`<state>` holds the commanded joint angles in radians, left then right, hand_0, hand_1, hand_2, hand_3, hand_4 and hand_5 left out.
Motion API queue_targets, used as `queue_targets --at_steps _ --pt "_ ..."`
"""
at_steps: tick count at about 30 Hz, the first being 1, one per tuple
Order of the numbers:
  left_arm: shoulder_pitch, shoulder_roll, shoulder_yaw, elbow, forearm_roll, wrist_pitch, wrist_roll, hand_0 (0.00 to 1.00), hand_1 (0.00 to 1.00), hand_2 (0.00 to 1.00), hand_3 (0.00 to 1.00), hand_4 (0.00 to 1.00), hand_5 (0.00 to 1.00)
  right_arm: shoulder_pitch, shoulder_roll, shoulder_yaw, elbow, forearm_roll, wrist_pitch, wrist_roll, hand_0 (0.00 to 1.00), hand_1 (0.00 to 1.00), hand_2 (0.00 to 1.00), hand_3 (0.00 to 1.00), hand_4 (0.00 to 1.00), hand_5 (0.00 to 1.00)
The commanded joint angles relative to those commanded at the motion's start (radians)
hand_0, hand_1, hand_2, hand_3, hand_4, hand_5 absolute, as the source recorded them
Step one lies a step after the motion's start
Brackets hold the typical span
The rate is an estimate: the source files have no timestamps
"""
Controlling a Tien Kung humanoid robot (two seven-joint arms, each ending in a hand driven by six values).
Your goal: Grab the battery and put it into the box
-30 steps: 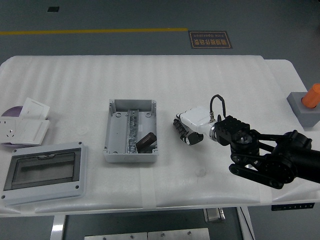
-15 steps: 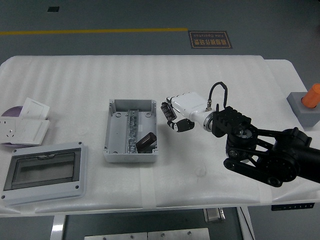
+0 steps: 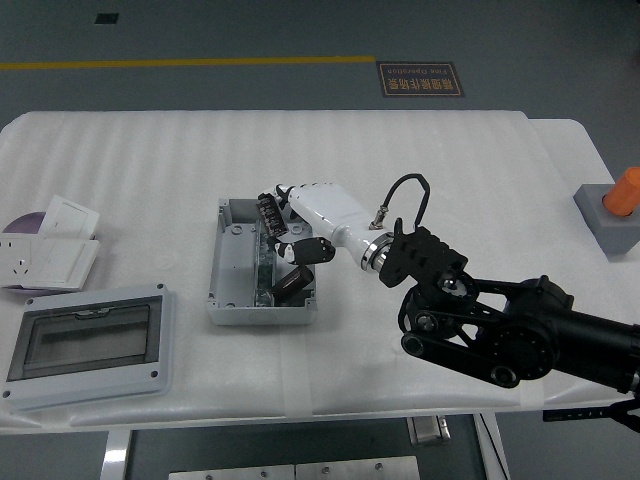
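The grey box [image 3: 228, 300] lies without a lid at the table's middle, a metal rail running down its floor. A dark cylindrical battery [image 3: 291, 282] lies inside it near the lower right corner. My right hand [image 3: 290, 234], white with black fingers, reaches in from the right and hovers over the box's upper right part. Its fingers [image 3: 268, 212] are loosely bent and spread, and they hold nothing. The thumb [image 3: 314, 250] hangs just above the battery; whether it touches is unclear. The left arm is out of sight.
A grey lid with a clear window [image 3: 85, 345] lies at the lower left. Above it are a white socket plate [image 3: 40, 260], a white card [image 3: 70, 215] and a purple disc [image 3: 18, 222]. An orange cylinder on a grey block [image 3: 612, 208] stands at the right edge.
My right hand has swung left from the bare table beside the box to over the box's right side. The battery has stayed in the box.
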<state>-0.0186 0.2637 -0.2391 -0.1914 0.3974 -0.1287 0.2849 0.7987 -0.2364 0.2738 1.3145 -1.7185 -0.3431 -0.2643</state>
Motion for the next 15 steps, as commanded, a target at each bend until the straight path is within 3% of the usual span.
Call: queue_targets --at_steps 2,3,8,9,15 --pt "0.001 0.0 -0.004 0.0 0.004 -0.001 0.002 0.6 0.667 0.56 0.547 0.457 0.511 -0.003 0.005 -0.013 -0.006 0.006 0.0 0.001 0.482 0.615 0.667 0.751 0.419 0.241" --pt "0.001 0.0 -0.005 0.0 0.005 -0.001 0.003 0.6 0.666 0.56 0.547 0.456 0.51 -0.004 0.007 -0.018 -0.009 0.009 0.001 0.001 0.854 0.915 0.964 0.998 0.64 0.378" --pt "0.001 0.001 -0.009 0.001 0.007 -0.001 0.004 0.6 0.666 0.56 0.547 0.456 0.51 -0.014 0.017 -0.044 -0.024 0.038 0.005 0.004 0.854 0.915 0.964 0.998 0.64 0.378" --pt "0.001 0.001 -0.009 0.001 0.007 -0.001 0.004 0.6 0.666 0.56 0.547 0.455 0.507 -0.015 0.017 -0.046 -0.027 0.041 0.006 0.004 0.997 0.998 0.998 0.998 0.715 0.417" --pt "0.001 0.001 -0.01 0.001 0.008 -0.002 0.005 0.6 0.666 0.56 0.547 0.453 0.505 -0.024 0.017 -0.04 -0.035 0.049 0.01 0.001 0.998 0.998 0.998 0.998 0.75 0.452"
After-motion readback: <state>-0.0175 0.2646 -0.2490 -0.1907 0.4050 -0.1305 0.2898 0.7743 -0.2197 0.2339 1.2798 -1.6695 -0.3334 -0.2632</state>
